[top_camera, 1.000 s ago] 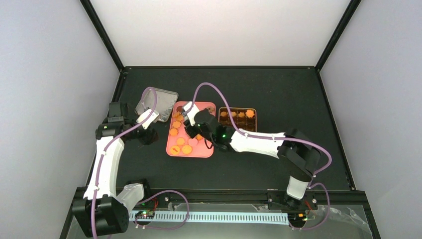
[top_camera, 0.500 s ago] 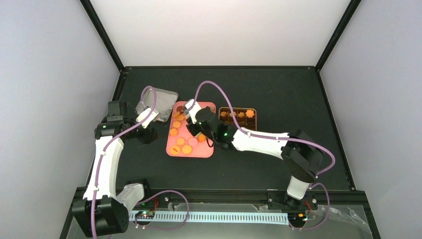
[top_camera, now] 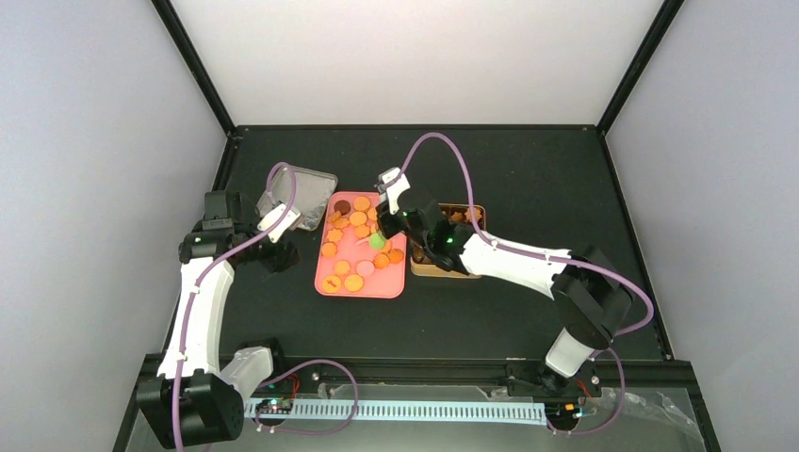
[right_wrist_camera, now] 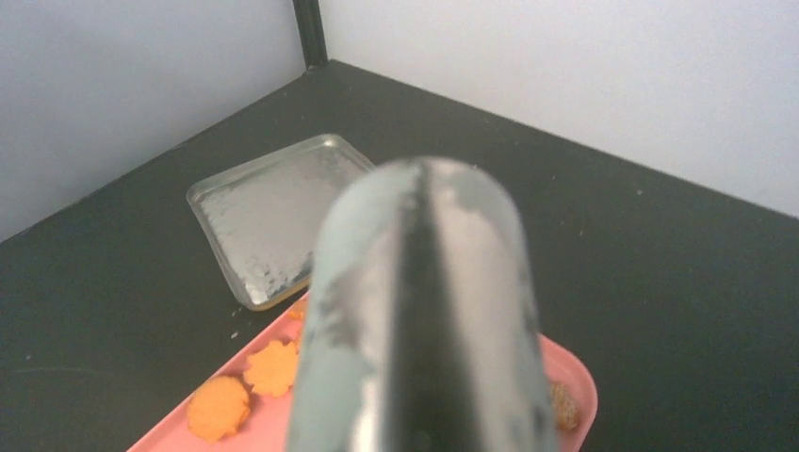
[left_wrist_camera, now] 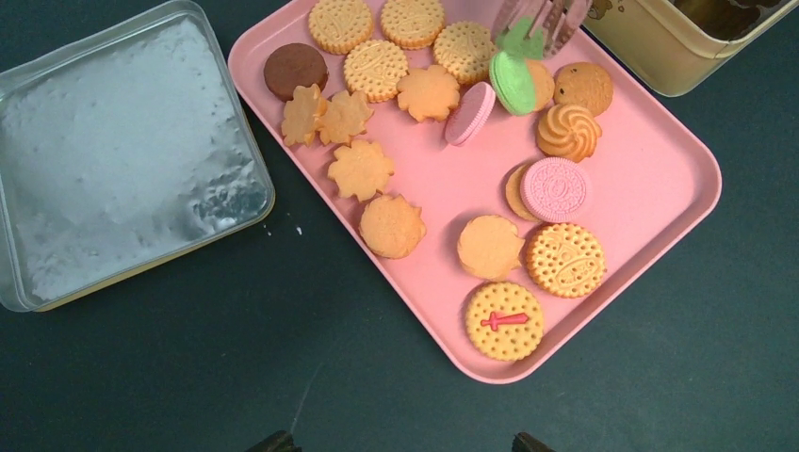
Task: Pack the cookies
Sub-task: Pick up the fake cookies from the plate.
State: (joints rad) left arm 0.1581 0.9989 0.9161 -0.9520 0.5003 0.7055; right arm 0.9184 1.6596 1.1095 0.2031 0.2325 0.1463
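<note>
Since a second ago, my right arm is swinging back and to the right. My right gripper is now working at the far right corner of the pink tray, and the middle cookies it was covering are showing again.

Its pale fingers are pinching the top edge of a green cookie. This cookie is standing on its edge, leaning just beside a pink cookie that is also tilting. I am judging this to be a real grip, though a thin one. My left gripper is hanging open and holding nothing, high above the dark surface to the left of the tray.

The coming move is turning on one relation. The gold tin is lying just to the right of my right gripper, touching or almost touching the tray. My right arm is much nearer to it than my left.

The other cookies are lying flat on the tray, mostly orange-yellow. Some are round with stamped faces, some are flower-shaped, and they are looking dry and crumbly. The tray is looking smooth, with rounded corners. A dimpled silver lid is resting on the dark surface on the tray's left.
</note>
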